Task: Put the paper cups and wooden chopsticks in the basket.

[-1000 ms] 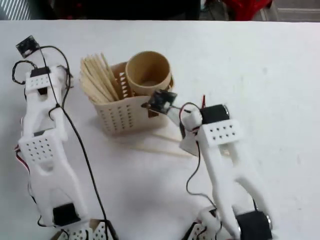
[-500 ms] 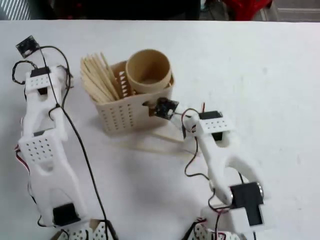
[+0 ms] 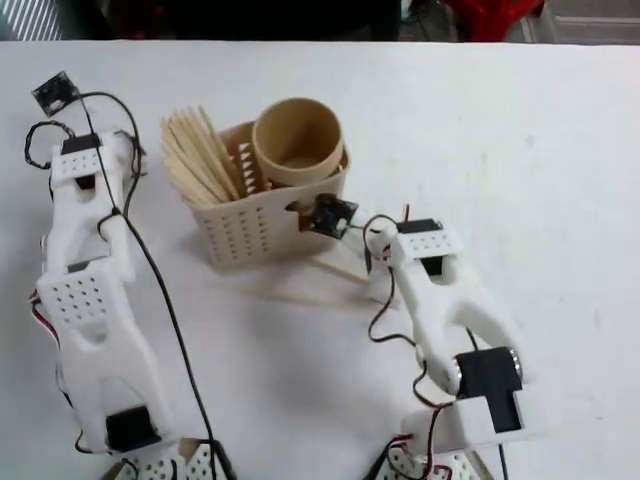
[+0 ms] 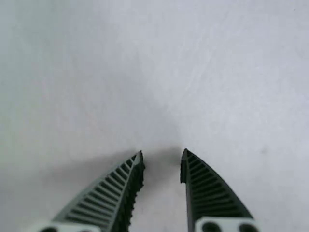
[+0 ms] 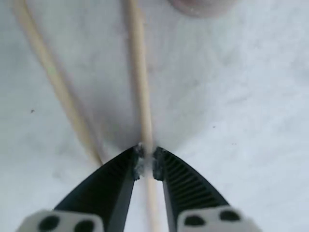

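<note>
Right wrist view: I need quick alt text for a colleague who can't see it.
The right gripper is pinched shut on a wooden chopstick that lies on the white table and runs straight out ahead between the fingertips. A second chopstick lies on the table at an angle close beside it, outside the grip.

No text, label, number or sign can be read anywhere. The white table point(image 3: 520, 120), the perforated basket point(image 3: 245, 232), the paper cup point(image 3: 297, 176), the wooden chopsticks point(image 3: 195, 155), the left arm point(image 3: 85, 300) and the right arm point(image 3: 440, 300) all have plain surfaces with no legible print.
</note>
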Available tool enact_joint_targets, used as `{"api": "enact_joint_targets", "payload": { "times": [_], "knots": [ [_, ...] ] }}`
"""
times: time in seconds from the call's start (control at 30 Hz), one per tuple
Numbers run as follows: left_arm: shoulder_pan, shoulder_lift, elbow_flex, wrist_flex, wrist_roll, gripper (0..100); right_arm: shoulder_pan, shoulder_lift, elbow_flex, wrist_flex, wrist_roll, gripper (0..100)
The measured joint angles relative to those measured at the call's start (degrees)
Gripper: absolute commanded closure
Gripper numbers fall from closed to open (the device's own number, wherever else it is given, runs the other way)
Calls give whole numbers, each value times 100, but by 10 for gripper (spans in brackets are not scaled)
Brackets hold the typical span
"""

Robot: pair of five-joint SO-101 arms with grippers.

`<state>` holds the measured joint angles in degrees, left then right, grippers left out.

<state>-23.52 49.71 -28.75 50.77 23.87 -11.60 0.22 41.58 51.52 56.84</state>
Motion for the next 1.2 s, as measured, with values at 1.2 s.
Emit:
{"api": "enact_joint_targets", "payload": {
  "times": [1.2],
  "knots": [
    [0,0,0,0,0,856,-2919,-2655,-4818,-255,-4158,981]
  ]
}}
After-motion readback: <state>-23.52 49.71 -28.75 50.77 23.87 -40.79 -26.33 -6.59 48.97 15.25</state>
